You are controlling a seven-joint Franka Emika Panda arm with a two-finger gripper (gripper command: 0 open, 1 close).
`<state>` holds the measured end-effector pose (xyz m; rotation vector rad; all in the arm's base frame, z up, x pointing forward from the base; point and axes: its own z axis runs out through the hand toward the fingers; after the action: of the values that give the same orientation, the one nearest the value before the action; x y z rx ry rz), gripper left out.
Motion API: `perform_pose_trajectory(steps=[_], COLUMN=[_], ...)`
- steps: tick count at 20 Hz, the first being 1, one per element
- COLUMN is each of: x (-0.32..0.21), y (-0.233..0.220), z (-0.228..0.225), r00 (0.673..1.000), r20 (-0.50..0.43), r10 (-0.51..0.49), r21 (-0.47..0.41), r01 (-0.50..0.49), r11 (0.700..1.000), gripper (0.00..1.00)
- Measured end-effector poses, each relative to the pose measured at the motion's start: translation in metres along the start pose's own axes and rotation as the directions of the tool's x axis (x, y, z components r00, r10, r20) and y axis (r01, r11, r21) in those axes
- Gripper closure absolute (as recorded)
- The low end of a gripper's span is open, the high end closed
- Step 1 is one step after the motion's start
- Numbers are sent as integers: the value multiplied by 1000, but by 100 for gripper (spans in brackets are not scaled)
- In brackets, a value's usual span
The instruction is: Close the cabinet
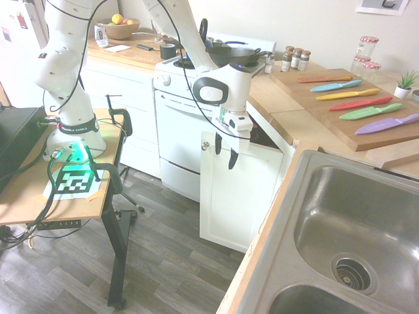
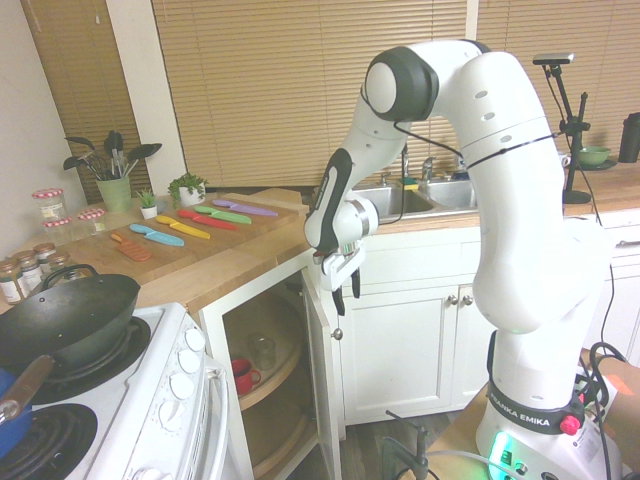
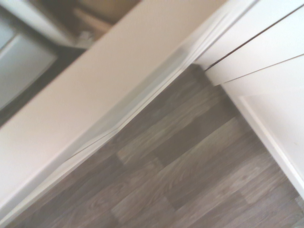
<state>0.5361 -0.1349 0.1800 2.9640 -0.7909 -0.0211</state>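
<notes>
The cabinet door (image 1: 239,196) is swung wide open from the corner base cabinet, its small round silver knob (image 1: 205,145) near the top corner. My gripper (image 1: 226,150) hangs open, fingers pointing down, at the door's top edge on its outer face, close to the knob. In the second exterior view the door (image 2: 322,380) shows edge-on, with the gripper (image 2: 346,293) just above the knob (image 2: 337,334). Whether a finger touches the door I cannot tell. The wrist view shows the door's top edge (image 3: 109,109) running diagonally over the grey wood floor.
Inside the cabinet, round shelves hold a red mug (image 2: 243,375) and a glass jar (image 2: 262,350). The white stove (image 1: 180,124) with a wok (image 2: 60,320) stands beside the door. Coloured knives (image 1: 357,98) lie on cutting boards, and the sink (image 1: 353,222) is at the right.
</notes>
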Motion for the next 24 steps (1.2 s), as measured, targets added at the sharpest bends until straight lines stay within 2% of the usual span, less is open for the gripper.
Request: perform_pose_trajectory(steps=[6,24], x=[12,16], y=[-3,-4], z=[-2,-6], r00=[998,997], r20=[-21,-27], r10=[51,71], r21=[25,40], r01=[-50,-70], r11=[998,997], gripper=[100,100])
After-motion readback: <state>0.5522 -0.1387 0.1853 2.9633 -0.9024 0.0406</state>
